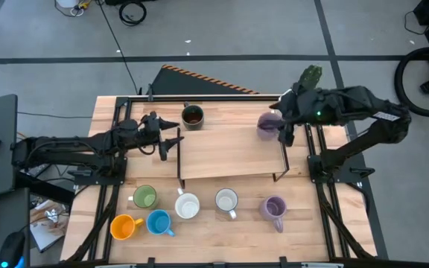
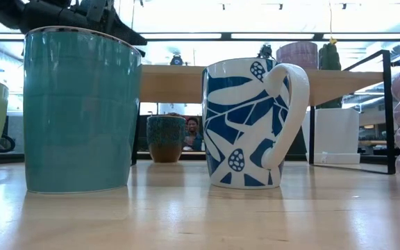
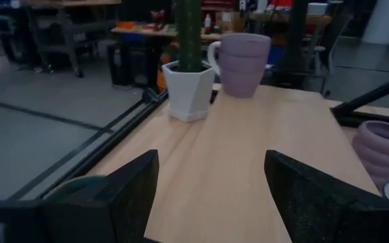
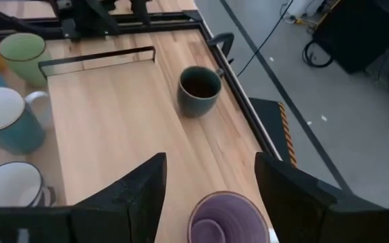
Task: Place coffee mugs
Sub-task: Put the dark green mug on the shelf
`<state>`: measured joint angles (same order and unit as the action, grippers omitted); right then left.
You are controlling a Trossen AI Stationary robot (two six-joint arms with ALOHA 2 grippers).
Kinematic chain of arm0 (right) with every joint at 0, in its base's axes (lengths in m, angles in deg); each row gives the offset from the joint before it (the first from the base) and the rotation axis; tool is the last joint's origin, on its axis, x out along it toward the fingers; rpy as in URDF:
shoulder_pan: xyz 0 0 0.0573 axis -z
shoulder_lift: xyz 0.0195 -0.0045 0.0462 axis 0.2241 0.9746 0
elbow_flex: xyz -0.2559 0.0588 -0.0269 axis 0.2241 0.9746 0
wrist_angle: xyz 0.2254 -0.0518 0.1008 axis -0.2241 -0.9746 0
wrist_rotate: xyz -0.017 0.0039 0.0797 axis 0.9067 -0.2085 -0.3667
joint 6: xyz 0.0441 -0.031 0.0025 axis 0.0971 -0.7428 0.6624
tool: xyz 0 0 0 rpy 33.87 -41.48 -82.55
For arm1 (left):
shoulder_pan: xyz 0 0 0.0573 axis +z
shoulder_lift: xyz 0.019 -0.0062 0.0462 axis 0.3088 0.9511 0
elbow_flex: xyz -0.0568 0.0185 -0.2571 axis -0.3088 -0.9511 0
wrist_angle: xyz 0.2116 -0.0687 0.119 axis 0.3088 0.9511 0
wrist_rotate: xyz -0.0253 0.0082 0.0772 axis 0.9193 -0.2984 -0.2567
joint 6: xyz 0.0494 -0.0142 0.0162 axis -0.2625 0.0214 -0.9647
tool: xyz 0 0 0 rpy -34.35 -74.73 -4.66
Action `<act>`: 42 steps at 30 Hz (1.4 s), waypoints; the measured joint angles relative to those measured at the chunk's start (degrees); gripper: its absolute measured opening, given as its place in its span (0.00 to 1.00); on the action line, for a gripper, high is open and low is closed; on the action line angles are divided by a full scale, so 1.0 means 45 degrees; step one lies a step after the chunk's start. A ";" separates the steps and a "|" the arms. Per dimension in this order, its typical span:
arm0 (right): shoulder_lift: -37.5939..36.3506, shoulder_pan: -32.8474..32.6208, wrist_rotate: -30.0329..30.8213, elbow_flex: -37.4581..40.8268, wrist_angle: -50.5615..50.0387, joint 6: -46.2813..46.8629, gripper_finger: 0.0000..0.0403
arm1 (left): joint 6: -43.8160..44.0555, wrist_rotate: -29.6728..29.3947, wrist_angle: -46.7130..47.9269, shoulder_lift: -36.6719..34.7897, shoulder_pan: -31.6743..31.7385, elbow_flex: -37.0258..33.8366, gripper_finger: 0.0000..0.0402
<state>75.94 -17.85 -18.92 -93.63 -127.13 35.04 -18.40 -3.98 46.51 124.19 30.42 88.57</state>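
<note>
My left fingers point(image 1: 176, 144) are spread over the raised shelf point(image 1: 229, 152), empty. The dark mug point(image 1: 192, 116) sits behind it on the table point(image 1: 222, 238). My right fingers point(image 4: 208, 185) are above the purple mug point(image 1: 268, 125) on the shelf, spread; whether they touch it, I cannot tell. The cactus pot point(image 3: 189, 88) is half hidden by my arm. Six mugs stand in front. Grey floor and cables lie beyond.

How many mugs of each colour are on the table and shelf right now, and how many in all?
Purple mugs: 2
White mugs: 2
Green mug: 1
Blue mug: 1
Orange mug: 1
Dark mug: 1
Total: 8
</note>
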 joint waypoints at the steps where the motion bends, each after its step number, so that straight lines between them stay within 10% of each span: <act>1: -0.0078 -0.0119 0.0124 0.0260 0.0138 0.0040 0.57 | 0.0014 0.0036 0.0337 0.0124 0.0202 0.0252 0.67; 18: -0.0070 -0.0399 0.0386 0.0921 0.1111 0.0188 0.57 | -0.0565 0.2617 0.8719 0.4999 0.4739 0.7659 0.51; 28: -0.0043 -0.0399 0.0328 0.0921 0.1343 0.0479 0.57 | -0.1057 0.5014 1.0135 0.6370 0.6019 0.8572 0.47; 42: 0.0444 -0.0375 0.0697 0.0930 0.1871 -0.1223 0.57 | -0.1128 0.4949 1.1997 0.8647 0.7108 1.0555 0.47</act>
<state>77.94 -19.54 -15.78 -89.45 -118.71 29.54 -23.48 18.29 100.50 163.10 62.40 136.06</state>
